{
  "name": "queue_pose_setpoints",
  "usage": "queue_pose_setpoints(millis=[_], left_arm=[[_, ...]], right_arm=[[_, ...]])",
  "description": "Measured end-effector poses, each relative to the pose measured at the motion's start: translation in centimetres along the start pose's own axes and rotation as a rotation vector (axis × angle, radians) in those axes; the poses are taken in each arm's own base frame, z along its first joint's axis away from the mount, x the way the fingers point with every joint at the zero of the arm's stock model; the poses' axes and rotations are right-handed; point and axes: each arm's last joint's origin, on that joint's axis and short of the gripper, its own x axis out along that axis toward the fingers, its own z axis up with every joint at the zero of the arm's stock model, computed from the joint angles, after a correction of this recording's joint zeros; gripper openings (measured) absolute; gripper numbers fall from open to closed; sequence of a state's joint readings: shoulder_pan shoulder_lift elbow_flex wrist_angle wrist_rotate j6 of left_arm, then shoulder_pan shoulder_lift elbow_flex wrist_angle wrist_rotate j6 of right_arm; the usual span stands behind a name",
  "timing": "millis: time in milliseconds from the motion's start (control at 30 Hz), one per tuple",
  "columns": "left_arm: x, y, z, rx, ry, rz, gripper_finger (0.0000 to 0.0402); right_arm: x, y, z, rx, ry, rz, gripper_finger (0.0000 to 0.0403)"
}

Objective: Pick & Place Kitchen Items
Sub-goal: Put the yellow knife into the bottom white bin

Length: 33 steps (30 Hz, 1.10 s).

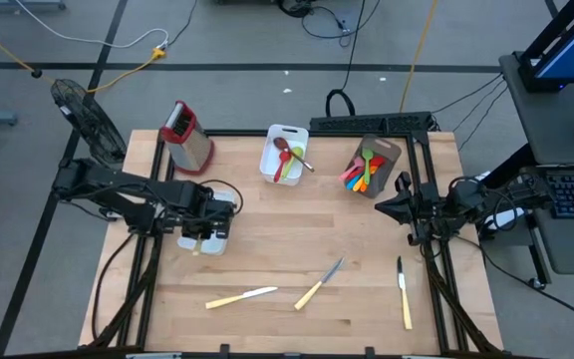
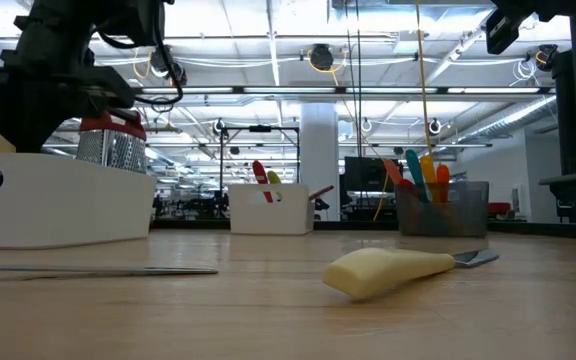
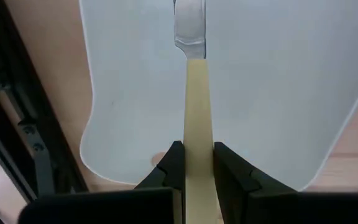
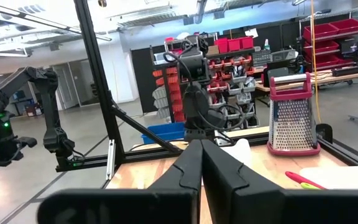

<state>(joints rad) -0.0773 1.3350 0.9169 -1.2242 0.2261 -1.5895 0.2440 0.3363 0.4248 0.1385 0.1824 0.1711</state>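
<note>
My left gripper (image 1: pixel 205 231) stands at the table's left over a white tub (image 1: pixel 210 237), pointing steeply down and shut on a cream-handled knife (image 3: pixel 196 93). The knife's blade (image 3: pixel 189 25) points toward the back over the tub (image 3: pixel 278 93); whether it touches the tub floor I cannot tell. Three more cream-handled knives lie flat on the wood near the front edge (image 1: pixel 242 296), (image 1: pixel 319 284), (image 1: pixel 404 292). My right gripper (image 1: pixel 382 207) waits raised at the table's right side, shut (image 4: pixel 197 146) and with nothing in it. My left gripper pinches the knife's cream handle (image 3: pixel 197 134) between its two fingers (image 3: pixel 174 158), on the handle's two narrow edges. The fingers come from above, pointing steeply down, and cross the knife's handle. The knife lies across the fingers, blade toward the back.
A second white tub (image 1: pixel 285 152) with a red spoon and green utensils stands at the far middle. A brown holder (image 1: pixel 372 165) full of coloured utensils is at the far right, and a red-topped metal grater (image 1: pixel 185 135) at the far left. Black frame rails run along both table sides.
</note>
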Motion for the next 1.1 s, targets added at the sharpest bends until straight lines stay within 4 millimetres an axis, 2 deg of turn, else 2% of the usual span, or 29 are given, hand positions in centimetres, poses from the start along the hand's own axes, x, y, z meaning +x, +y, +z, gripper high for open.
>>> queue_pose_setpoints(millis=[100, 400, 633, 933, 1100], left_arm=[[0.0, -0.1, 0.2, -0.001, -0.006, -0.006, 0.0049], [-0.1, 0.0, 0.3, -0.002, -0.023, -0.006, 0.0162], [-0.4, 0.3, 0.2, 0.003, -0.026, -0.021, 0.0225], [-2.8, 1.5, -0.4, 0.032, -0.058, -0.188, 0.0236], [-4.0, 0.4, -1.7, 0.247, -0.134, -0.440, 0.0236]], right_arm=[[0.0, 0.0, 0.0, 0.000, 0.000, 0.000, 0.0004], [0.0, 0.0, 0.0, 0.000, 0.000, 0.000, 0.0004], [0.0, 0.0, 0.0, 0.000, 0.000, 0.000, 0.0004], [0.0, 0.0, 0.0, 0.000, -0.003, 0.000, 0.0004], [0.0, 0.0, 0.0, 0.001, -0.003, 0.000, 0.0004]])
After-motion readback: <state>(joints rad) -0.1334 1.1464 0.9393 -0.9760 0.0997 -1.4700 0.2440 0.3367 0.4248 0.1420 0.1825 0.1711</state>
